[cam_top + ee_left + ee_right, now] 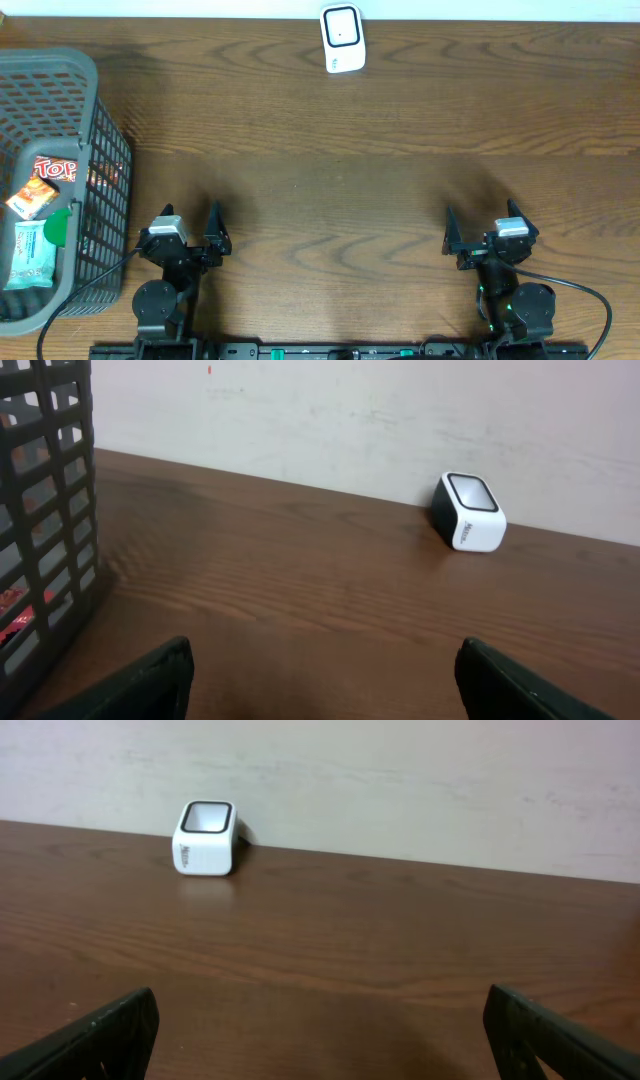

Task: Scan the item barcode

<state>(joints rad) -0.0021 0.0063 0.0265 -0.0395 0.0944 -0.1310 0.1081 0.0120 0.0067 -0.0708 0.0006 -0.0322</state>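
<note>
Dark brown wood-grain table [330, 180] runs under both my arms, with a pale plastered wall behind its far edge. My left gripper [190, 215] hovers close to the near edge, left of the middle, its black jaws spread wide with nothing between them. My right gripper [482, 215] is level with it toward the near right corner, also gaping and empty. The small white cube-shaped barcode scanner with a black-framed window [342, 39] stands against the far edge at about the middle, well apart from both grippers. A grey plastic lattice basket [105, 150] sits at the left edge, just beside my left gripper. In it lie a red packet printed "Top" [55, 168], an orange-and-white packet [32, 197] touching it, and a pale green packet [30, 255] nearer the near edge. No barcode is readable on any of them.
</note>
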